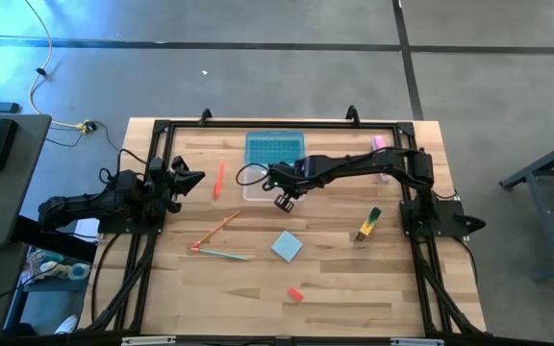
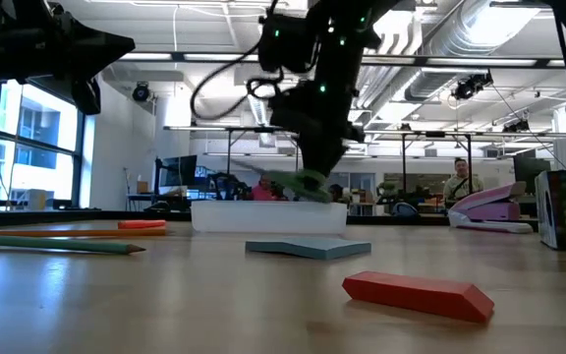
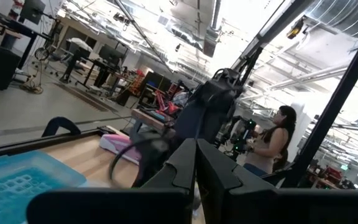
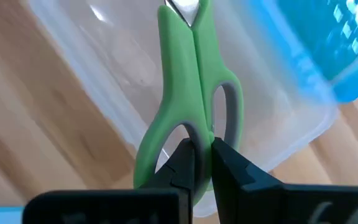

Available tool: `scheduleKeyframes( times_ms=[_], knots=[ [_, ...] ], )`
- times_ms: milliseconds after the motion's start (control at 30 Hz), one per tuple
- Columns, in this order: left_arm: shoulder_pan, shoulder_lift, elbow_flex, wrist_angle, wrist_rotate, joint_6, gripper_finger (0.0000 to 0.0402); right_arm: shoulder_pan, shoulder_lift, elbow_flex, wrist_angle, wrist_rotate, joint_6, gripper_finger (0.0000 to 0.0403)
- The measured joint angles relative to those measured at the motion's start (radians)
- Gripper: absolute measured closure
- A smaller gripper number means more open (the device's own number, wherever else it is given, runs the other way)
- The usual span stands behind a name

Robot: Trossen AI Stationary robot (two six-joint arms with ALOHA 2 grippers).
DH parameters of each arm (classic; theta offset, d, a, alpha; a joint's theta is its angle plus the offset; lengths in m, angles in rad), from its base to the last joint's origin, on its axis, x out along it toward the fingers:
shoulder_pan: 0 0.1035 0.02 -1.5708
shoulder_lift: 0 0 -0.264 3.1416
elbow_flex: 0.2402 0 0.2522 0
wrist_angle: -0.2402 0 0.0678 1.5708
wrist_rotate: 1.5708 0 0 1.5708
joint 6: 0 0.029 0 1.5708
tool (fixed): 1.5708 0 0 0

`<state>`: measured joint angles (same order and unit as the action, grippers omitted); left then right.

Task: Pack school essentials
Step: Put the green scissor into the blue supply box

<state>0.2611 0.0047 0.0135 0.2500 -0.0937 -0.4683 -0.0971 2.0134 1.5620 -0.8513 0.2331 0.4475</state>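
My right gripper (image 1: 285,200) is shut on the green-handled scissors (image 4: 185,81) and hovers just over the near end of a clear plastic box (image 1: 258,188). The box's blue lid (image 1: 275,150) lies at its far end. An orange-red pen (image 1: 219,180), two pencils (image 1: 215,231), a light-blue notepad (image 1: 287,246), and a red eraser (image 1: 295,294) lie flat on the table, and a small box stands upright. My left gripper (image 1: 187,180) waits shut at the table's left, raised above it. My right gripper pinches the scissors' handle where the two green loops meet (image 4: 197,118), between its two fingers. The fingers slant steeply down from above and point across the scissors. The scissors hang clear of the table, with the blades pointing away from the fingers toward the box (image 4: 278,124).
A pink bar-shaped item (image 1: 380,144) lies at the far right corner. The black frame rails (image 1: 157,173) run along the table's left and right sides. People stand in the room beyond the table.
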Motion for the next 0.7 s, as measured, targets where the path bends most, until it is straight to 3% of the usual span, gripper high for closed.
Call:
scheduleKeyframes(
  times_ms=[400, 700],
  knots=[
    [0.000, 0.000, 0.000, -0.003, 0.003, 0.000, 0.0398, -0.021, 0.031, -0.001, -0.048, -0.036, 0.053, 0.0381],
    [0.000, 0.000, 0.000, -0.003, 0.004, 0.000, 0.0398, -0.050, 0.031, -0.001, -0.049, -0.111, 0.102, 0.0343]
  ],
)
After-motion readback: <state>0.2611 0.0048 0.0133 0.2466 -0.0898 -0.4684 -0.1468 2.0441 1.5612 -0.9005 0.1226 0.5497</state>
